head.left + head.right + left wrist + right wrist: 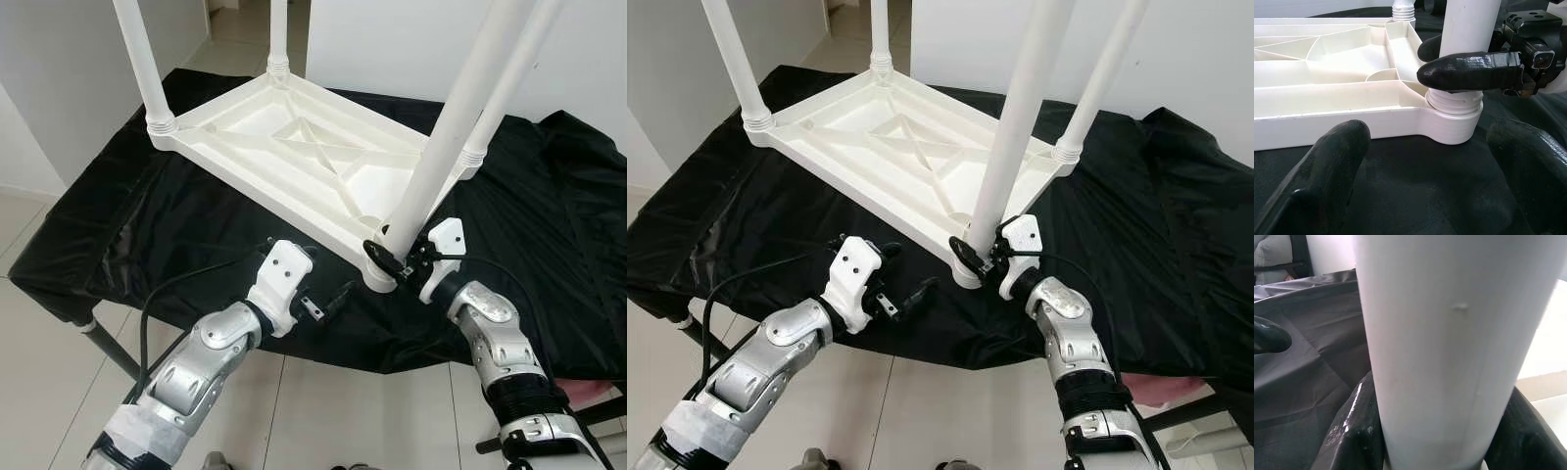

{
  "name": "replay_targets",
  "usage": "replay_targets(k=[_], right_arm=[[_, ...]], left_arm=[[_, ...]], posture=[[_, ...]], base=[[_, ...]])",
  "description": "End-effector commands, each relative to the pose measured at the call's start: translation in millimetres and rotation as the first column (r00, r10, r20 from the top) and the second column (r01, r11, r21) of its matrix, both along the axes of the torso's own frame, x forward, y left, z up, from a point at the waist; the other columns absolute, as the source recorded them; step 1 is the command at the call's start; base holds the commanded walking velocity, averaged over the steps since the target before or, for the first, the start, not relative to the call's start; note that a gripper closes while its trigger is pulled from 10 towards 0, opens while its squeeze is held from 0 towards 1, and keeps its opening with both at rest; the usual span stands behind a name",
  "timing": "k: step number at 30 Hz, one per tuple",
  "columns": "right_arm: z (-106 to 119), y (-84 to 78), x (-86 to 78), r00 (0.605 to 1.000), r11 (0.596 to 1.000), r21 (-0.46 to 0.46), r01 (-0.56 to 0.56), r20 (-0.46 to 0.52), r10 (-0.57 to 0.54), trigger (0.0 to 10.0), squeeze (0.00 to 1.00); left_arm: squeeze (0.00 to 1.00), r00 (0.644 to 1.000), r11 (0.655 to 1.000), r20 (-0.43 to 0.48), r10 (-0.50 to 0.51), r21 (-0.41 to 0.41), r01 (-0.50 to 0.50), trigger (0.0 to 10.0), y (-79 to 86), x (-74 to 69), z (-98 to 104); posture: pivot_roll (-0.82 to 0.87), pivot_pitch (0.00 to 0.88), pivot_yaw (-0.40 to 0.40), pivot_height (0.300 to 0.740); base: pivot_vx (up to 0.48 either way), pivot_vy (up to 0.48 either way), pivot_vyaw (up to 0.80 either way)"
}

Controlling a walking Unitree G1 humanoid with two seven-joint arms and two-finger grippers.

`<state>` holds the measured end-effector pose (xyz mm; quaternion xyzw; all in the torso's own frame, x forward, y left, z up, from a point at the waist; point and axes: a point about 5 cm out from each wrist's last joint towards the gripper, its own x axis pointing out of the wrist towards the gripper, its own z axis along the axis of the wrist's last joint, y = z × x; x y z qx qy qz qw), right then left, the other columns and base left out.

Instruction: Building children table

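The right claw point(395, 257) is closed around the base of the near-right leg point(446, 137), one black finger point(1469, 71) on each side of the white tube just above its threaded collar. This low grip appears chosen so that the leg can be turned or steadied close to the joint. The leg stands in the corner socket point(1452, 127) of the upside-down children's table point(294, 147), at about 5 o'clock on its frame; several threads are exposed above the socket, so the leg is judged not fully screwed home.

The left claw point(328, 302) is held open and empty, just beside the near edge of the table frame at about 7 o'clock, its fingers pointing toward the socket. It touches nothing and is judged to be standing by.

Three further legs are mounted upright: one at the 10 o'clock corner point(142, 64), one at 12 o'clock point(279, 34) and one at 3 o'clock point(505, 88). The underside ribs face upward, giving access to all sockets.

The table rests on a black cloth point(118, 225) spread over the tabletop, presumably to protect the surface.
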<state>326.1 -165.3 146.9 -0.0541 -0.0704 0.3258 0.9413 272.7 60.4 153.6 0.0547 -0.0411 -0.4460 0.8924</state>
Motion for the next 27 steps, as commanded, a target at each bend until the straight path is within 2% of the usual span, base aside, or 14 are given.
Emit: replay_targets(k=[1, 6, 7, 9, 10, 17, 20, 21, 23, 24, 25, 26, 27], right_arm=[[-11, -2.7, -4.4, 0.999, 1.000, 0.010, -0.001, -0.053, 0.001, 10.0, 0.00], [-8, -2.3, -5.3, 0.998, 0.998, 0.060, 0.032, -0.047, -0.029, 10.0, 0.00], [-6, -4.5, -3.8, 0.993, 0.992, 0.050, 0.114, -0.031, -0.113, 10.0, 0.00], [-6, -4.5, -3.8, 0.993, 0.992, 0.050, 0.114, -0.031, -0.113, 10.0, 0.00], [-5, -7.9, -3.0, 0.971, 0.970, 0.045, 0.237, -0.020, -0.237, 10.0, 0.00], [-6, -0.2, -11.3, 0.945, 0.943, 0.059, 0.326, -0.031, -0.325, 10.0, 0.00], [-9, 6.3, -17.8, 0.902, 0.899, 0.079, 0.431, -0.066, -0.427, 10.0, 0.00], [-9, 6.3, -17.8, 0.902, 0.899, 0.079, 0.431, -0.066, -0.427, 10.0, 0.00], [-10, 12.9, -21.8, 0.853, 0.846, 0.112, 0.522, -0.091, -0.514, 10.0, 0.00], [-10, 12.9, -21.8, 0.853, 0.846, 0.112, 0.522, -0.091, -0.514, 10.0, 0.00], [-11, 16.3, -23.5, 0.826, 0.817, 0.124, 0.564, -0.097, -0.555, 10.0, 0.00], [-13, 20.7, -25.9, 0.779, 0.765, 0.144, 0.628, -0.122, -0.616, 10.0, 0.00], [-13, 20.7, -25.9, 0.779, 0.765, 0.144, 0.628, -0.122, -0.616, 10.0, 0.00]], left_arm=[[0.00, 0.993, 0.993, -0.010, -0.118, 0.024, 0.118, 10.0, -4.9, -6.6, -5], [0.00, 0.993, 0.992, -0.012, -0.121, 0.026, 0.121, 10.0, -5.5, -6.8, -6], [0.00, 0.992, 0.992, -0.012, -0.124, 0.024, 0.124, 10.0, -6.4, -7.0, -6], [0.00, 0.992, 0.992, -0.012, -0.124, 0.024, 0.124, 10.0, -6.4, -7.0, -6], [0.00, 0.992, 0.991, -0.014, -0.129, 0.023, 0.130, 10.0, -7.8, -7.5, -6], [0.00, 0.990, 0.990, -0.017, -0.137, 0.023, 0.137, 10.0, -9.4, -9.3, -8], [0.00, 0.990, 0.990, -0.020, -0.141, 0.019, 0.141, 10.0, -10.7, -9.6, -8], [0.00, 0.990, 0.990, -0.020, -0.141, 0.019, 0.141, 10.0, -10.7, -9.6, -8], [0.00, 0.989, 0.989, -0.021, -0.146, 0.017, 0.147, 10.0, -12.4, -10.3, -9], [0.00, 0.989, 0.989, -0.021, -0.146, 0.017, 0.147, 10.0, -12.4, -10.3, -9], [0.00, 0.989, 0.989, -0.021, -0.148, 0.016, 0.148, 10.0, -13.0, -10.6, -9], [0.00, 0.989, 0.989, -0.020, -0.149, 0.014, 0.149, 10.0, -13.4, -10.7, -9], [0.00, 0.989, 0.989, -0.020, -0.149, 0.014, 0.149, 10.0, -13.4, -10.7, -9]], posture=[[-0.01, 0.086, -0.045, 0.740], [-0.01, 0.084, -0.044, 0.740], [-0.01, 0.082, -0.041, 0.740], [-0.01, 0.082, -0.041, 0.740], [-0.02, 0.080, -0.042, 0.740], [-0.03, 0.078, -0.042, 0.740], [-0.03, 0.074, -0.041, 0.740], [-0.03, 0.074, -0.041, 0.740], [-0.03, 0.071, -0.043, 0.740], [-0.03, 0.071, -0.043, 0.740], [-0.03, 0.070, -0.045, 0.740], [-0.03, 0.070, -0.045, 0.740], [-0.03, 0.070, -0.045, 0.740]], base=[[0.000, 0.000, 0.00], [0.000, 0.000, 0.00], [0.000, 0.000, 0.00], [0.000, 0.000, 0.00], [0.000, 0.000, 0.00], [0.000, 0.000, 0.00], [0.000, 0.000, 0.00], [0.000, 0.000, 0.00], [0.000, 0.000, 0.00], [0.000, 0.000, 0.00], [0.000, 0.000, 0.00], [0.000, 0.000, 0.00], [0.000, 0.000, 0.00]])
